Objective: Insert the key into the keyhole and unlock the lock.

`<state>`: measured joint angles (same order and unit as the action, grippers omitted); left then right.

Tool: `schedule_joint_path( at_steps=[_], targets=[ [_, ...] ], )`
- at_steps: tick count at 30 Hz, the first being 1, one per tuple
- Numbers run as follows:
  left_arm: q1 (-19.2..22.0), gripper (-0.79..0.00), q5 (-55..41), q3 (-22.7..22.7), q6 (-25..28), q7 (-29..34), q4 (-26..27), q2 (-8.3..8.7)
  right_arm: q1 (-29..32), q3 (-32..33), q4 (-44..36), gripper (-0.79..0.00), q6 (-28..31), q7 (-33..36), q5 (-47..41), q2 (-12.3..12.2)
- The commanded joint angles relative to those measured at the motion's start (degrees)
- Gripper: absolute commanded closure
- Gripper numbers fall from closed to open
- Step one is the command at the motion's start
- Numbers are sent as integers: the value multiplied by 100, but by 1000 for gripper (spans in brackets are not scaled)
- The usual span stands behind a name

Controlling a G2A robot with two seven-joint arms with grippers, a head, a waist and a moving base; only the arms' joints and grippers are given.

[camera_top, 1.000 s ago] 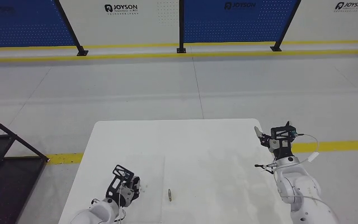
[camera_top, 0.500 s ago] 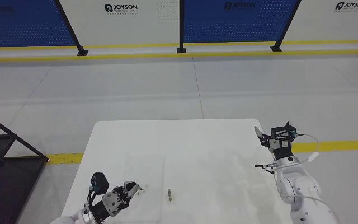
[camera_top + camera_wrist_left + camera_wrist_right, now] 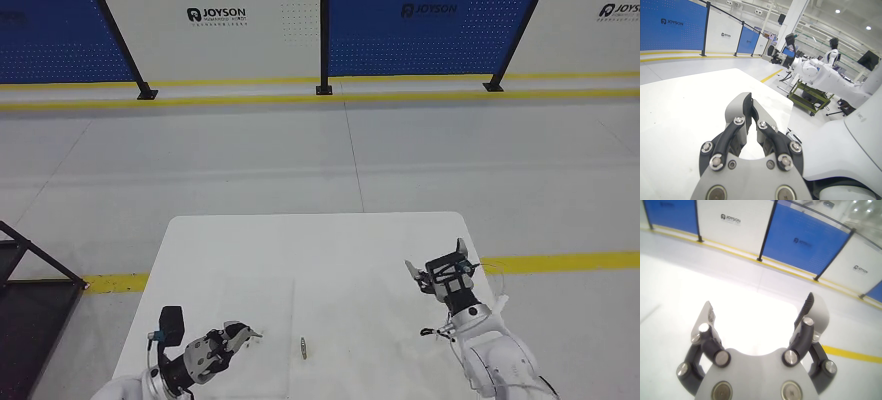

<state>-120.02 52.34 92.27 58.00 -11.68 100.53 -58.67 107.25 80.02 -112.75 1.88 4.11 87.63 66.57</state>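
From above, a small dark piece, probably the lock [image 3: 302, 348], lies on the bench [image 3: 350, 250] near the left end effector [image 3: 243, 335], well apart from the right end effector [image 3: 436, 258]. I'd guess the key is light, stiff and slippery, best pinched by its head. On the left wrist, the left end effector [image 3: 751, 98] is pressed together on a thin thing, probably the key. On the right wrist, the right end effector [image 3: 759, 302] is spread apart, empty.

Glossy white arm shells [image 3: 829, 83]; left gripper [image 3: 751, 101] of silver-grey plates, black linkages, round steel screws, ribbed black pads [image 3: 746, 108].
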Motion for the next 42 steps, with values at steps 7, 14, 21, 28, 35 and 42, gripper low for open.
schedule_joint_path(
  at_steps=[7, 14, 21, 28, 35, 42],
  targets=[
    [1, 0, -4, 3, 0, 1, -9, 4, 358, -1008, -76, -785, 694, 227, 804, 13],
    [1, 0, -4, 3, 0, 1, -9, 4, 222, -1968, 439, -785, 1165, 450, 1039, 83],
    [1, 0, -4, 3, 0, 1, -9, 4, -208, -2697, 1081, -785, 961, 678, 459, 262],
    [1, 0, -4, 3, 0, 1, -9, 4, -705, -3244, 1704, -785, 585, 779, -108, 468],
    [1, 0, -4, 3, 0, 1, -9, 4, -996, -3556, 2082, -606, 340, 670, -142, 582],
    [1, 0, -4, 3, 0, 1, -9, 4, -1154, -3687, 2277, -385, 268, 575, -86, 627]
  ],
)
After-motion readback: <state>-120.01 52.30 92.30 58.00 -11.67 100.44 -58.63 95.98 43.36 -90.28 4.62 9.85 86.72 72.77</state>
